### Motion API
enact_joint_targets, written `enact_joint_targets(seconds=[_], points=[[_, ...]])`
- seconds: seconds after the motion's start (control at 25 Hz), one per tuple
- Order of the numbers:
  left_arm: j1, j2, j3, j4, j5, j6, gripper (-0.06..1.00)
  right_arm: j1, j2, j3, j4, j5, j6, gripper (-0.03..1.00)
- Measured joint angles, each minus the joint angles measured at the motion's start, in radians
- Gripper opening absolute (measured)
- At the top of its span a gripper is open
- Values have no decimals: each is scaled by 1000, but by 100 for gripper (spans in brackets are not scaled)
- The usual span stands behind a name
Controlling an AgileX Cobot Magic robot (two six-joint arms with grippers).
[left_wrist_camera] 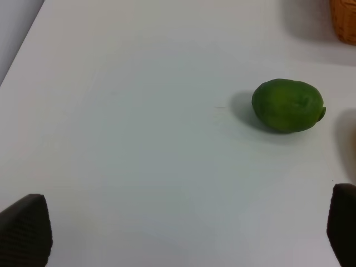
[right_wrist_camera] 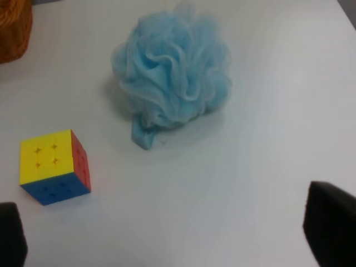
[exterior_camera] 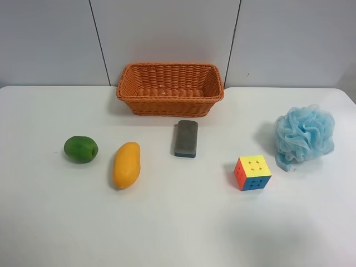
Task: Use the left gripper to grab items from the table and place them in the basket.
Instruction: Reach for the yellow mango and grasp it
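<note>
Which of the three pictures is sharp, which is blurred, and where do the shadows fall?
Exterior high view: sharp and evenly lit, with a soft shadow at the view's left of the bath puff. Right wrist view: slightly blurred, and the puzzle cube has soft edges. Left wrist view: also soft; the green fruit casts a faint shadow beside it; no glare.

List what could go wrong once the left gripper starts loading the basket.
The green fruit is rounded and may roll away as the open left gripper closes. The mango lies just beside it and could get bumped. The bath puff sits farthest from that fruit, possibly a hard reach.
</note>
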Motion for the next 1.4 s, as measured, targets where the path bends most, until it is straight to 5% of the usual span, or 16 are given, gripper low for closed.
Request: enact_joint_targets(seconds=[1.12,1.4], points=[[0,0,0,1,0,0,99,0,0,0,0,0,0,99],[0,153,-135,2,69,0,99,0,0,0,0,0,0,99]])
